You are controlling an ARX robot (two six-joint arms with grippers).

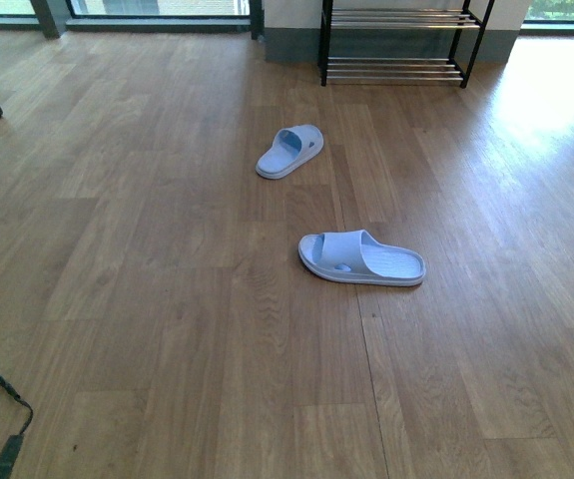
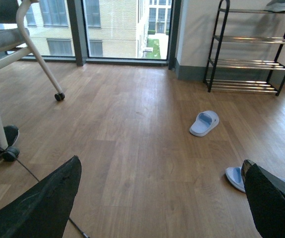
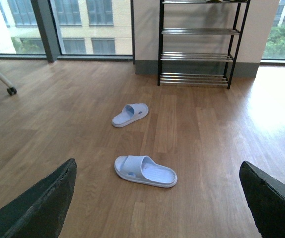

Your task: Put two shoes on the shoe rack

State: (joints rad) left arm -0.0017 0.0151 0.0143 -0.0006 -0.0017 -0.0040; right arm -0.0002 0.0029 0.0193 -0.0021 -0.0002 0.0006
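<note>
Lying crosswise on the floor (image 1: 167,299), the near slipper (image 1: 361,259) sits ahead of the right end effector (image 3: 158,166), judged the closer arm; the far slipper (image 1: 289,152) lies toward the rack (image 1: 391,68). The left end effector (image 2: 160,163) gapes empty, as does the right.

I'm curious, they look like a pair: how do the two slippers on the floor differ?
The far slipper lies nearer the shoe rack; the near slipper lies closer to the camera. The far slipper is angled, toe towards the rack; the near slipper lies crosswise, toe to the left. Both are pale blue slides, sole down on the wooden floor.
</note>
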